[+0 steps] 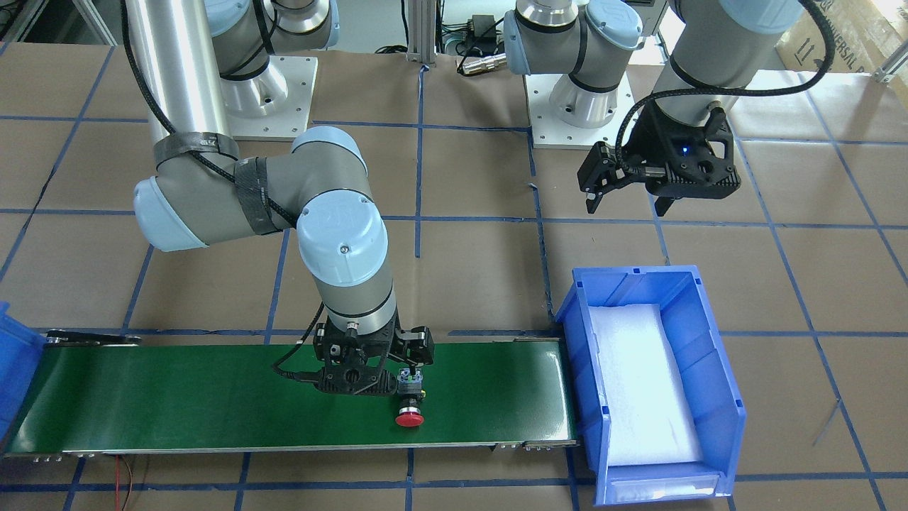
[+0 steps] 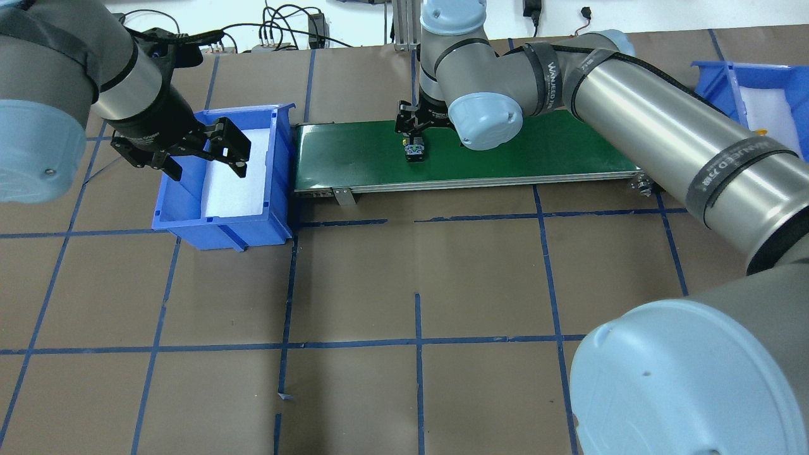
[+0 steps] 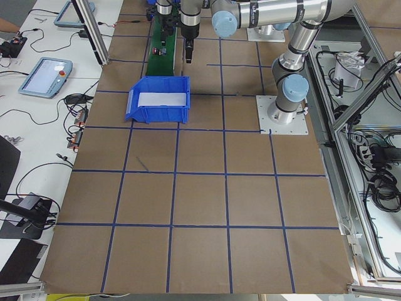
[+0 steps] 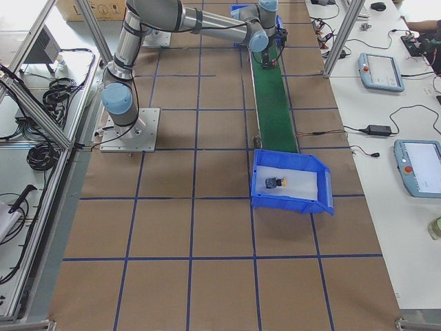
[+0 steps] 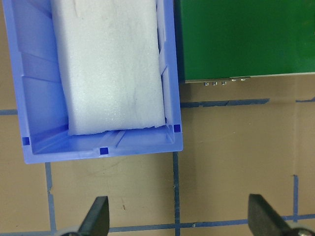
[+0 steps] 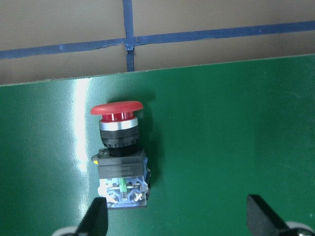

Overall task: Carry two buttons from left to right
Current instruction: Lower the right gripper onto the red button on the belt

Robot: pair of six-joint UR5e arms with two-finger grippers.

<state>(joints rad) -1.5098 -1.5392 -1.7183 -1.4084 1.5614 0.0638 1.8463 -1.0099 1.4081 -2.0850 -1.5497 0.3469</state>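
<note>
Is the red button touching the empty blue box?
Apart. The front-facing view shows the red button lying mid-belt, with bare green belt between it and the blue box.

right arm (image 1: 340,234) elbow bent, wrist pointing straight down, lower centre of front-facing view | right gripper (image 6: 177,221) jaws wide apart | left gripper (image 1: 628,202) upper right, pointing down, jaws wide apart

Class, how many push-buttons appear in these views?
2. The red button lies on the green belt below the right gripper; the yellow button sits in a blue bin.
</note>
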